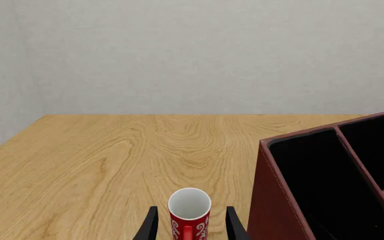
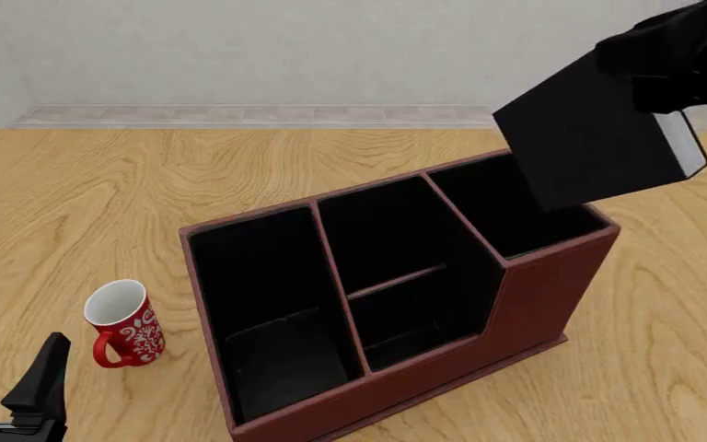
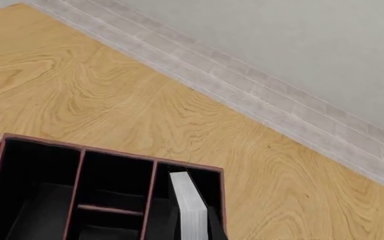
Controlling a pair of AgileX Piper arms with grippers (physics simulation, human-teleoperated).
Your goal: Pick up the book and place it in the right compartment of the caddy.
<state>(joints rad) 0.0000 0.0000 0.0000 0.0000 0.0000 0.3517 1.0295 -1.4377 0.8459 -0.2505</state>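
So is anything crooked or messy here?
Only the book: the right claw holds it tilted in the air over the caddy's right compartment. The mug stands upright beside the caddy. Nothing looks spilled or broken.

Even, bright light; my views come out sharp

I see no glare or blur on the table (image 2: pixel 206 184). The caddy (image 2: pixel 538 304) interior stays flat black with no detail, and only a faint soft shadow edges its base.
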